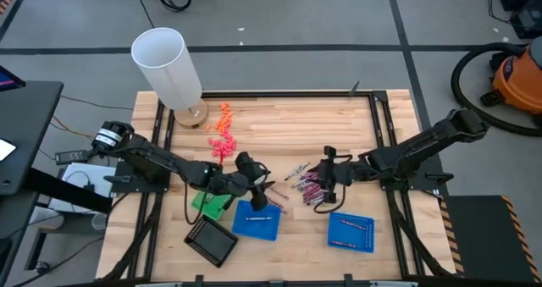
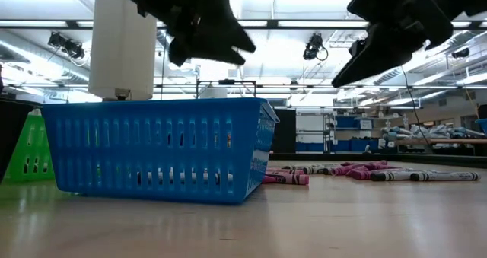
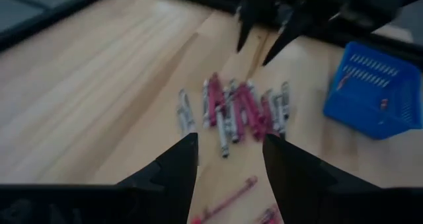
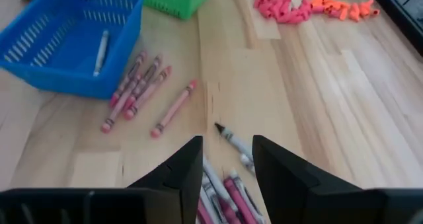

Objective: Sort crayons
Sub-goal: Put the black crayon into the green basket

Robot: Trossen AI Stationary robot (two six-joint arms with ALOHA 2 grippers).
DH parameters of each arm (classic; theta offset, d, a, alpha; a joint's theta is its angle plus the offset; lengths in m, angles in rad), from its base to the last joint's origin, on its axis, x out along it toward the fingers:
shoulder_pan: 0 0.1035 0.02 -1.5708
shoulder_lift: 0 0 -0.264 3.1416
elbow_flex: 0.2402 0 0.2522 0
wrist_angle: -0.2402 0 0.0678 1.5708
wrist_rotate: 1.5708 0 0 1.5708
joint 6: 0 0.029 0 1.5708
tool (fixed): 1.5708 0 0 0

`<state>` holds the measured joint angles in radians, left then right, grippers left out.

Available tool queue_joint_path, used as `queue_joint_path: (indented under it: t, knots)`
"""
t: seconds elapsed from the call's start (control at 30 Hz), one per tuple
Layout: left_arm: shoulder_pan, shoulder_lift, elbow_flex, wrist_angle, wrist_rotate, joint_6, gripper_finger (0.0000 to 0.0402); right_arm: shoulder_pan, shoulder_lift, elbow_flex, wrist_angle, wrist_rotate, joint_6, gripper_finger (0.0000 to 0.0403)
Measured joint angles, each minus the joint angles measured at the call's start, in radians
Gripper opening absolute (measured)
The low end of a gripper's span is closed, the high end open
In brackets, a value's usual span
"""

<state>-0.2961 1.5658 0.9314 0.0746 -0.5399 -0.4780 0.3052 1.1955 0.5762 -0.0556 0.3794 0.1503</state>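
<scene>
The crayons (image 1: 305, 185) lie in a loose pile of pinkish-red, maroon and grey sticks flat on the wooden table (image 1: 288, 126), between my two grippers. A few more pink crayons (image 4: 139, 85) lie beside a blue tray (image 4: 73, 39). My left gripper (image 3: 228, 159) hangs open above the table on the pile's left, pointing at the pile (image 3: 234, 112). My right gripper (image 4: 228, 159) is open too, above the pile's right side, with a grey crayon (image 4: 232, 141) just ahead of its fingertips. Neither holds anything.
Two blue trays (image 1: 256, 221) (image 1: 351, 231) stand near the front edge, each with a crayon or two inside. A green tray (image 1: 212, 204) and a black tray (image 1: 212, 240) are at the front left. A white cylinder (image 1: 169, 67) and orange and pink bits (image 1: 222, 126) sit at the back left.
</scene>
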Motion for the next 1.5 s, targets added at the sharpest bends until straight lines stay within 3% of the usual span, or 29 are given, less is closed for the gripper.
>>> queue_joint_path:
  t: [0.2, 0.4, 0.67, 1.23, 1.5]
  knots:
    - [0.045, 0.024, 0.087, -0.236, 0.094, -0.129, 0.0180, 0.045, -0.011, -0.072, 0.106, 0.094, 0.004, 0.0142]
    - [0.081, 0.125, 0.275, -0.478, 0.144, -0.137, 0.0180, 0.101, 0.006, -0.137, 0.290, 0.180, 0.004, 0.0142]
    - [0.119, 0.240, 0.425, -0.653, 0.232, -0.164, 0.0180, 0.156, -0.002, -0.220, 0.362, 0.242, 0.002, 0.0142]
    - [0.106, 0.359, 0.479, -0.572, 0.301, -0.192, 0.0180, 0.195, -0.022, -0.228, 0.385, 0.281, -0.056, 0.0142]
    - [0.145, 0.475, 0.592, -0.580, 0.241, -0.080, 0.0180, 0.194, -0.014, -0.228, 0.398, 0.285, -0.066, 0.0142]
